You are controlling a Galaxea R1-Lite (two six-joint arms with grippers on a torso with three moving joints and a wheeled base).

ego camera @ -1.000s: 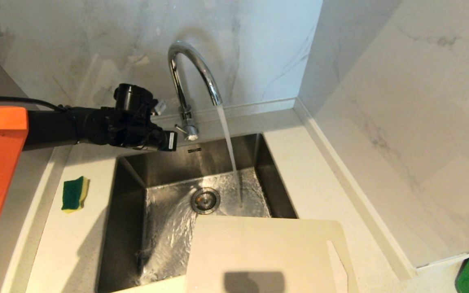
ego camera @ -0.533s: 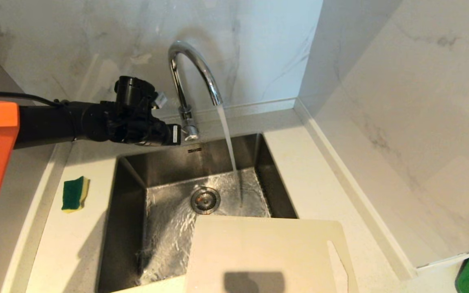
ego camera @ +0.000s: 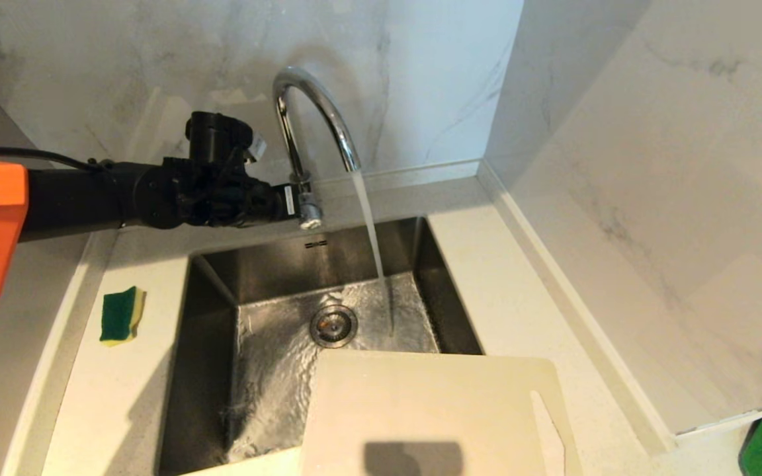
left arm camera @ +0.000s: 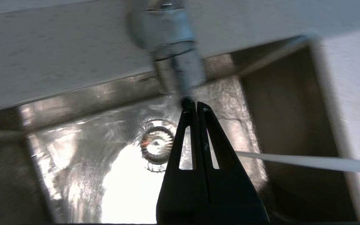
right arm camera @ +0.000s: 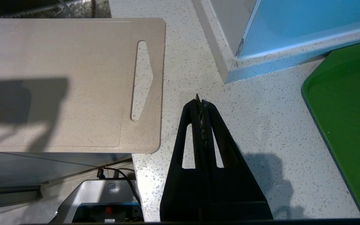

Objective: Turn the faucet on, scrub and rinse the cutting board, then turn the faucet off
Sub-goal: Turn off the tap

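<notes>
Head view: left gripper (ego camera: 298,200) pinched fully together with nothing held, tips pressed at the stubby lever at the base of the faucet (ego camera: 315,116), reaching in from the left. Water pouring from the spout into the steel sink (ego camera: 209,344), wetting the floor around the drain (ego camera: 333,325). Cutting board (ego camera: 434,410) lying flat across the near right corner of the sink, partly on the counter, clear of the stream and looking dry. Green-and-yellow sponge (ego camera: 121,315) resting on the white countertop (ego camera: 116,396) left of the basin, untouched. Marble-look wall panels behind and to the right.

Left wrist view: closed fingertips (left arm camera: 195,107) meeting the blurred chrome faucet body (left arm camera: 173,59), wet sink and drain beyond.

Right wrist view: right gripper (right arm camera: 200,103) closed and empty, parked over speckled counter just beside the cutting board's handle slot (right arm camera: 142,79); green tray (right arm camera: 348,125) off to one side.

Judged step: tap-opening, just about finished. Next move likely calling for backing off the lever, then fetching the sponge and getting the board under the flow.
</notes>
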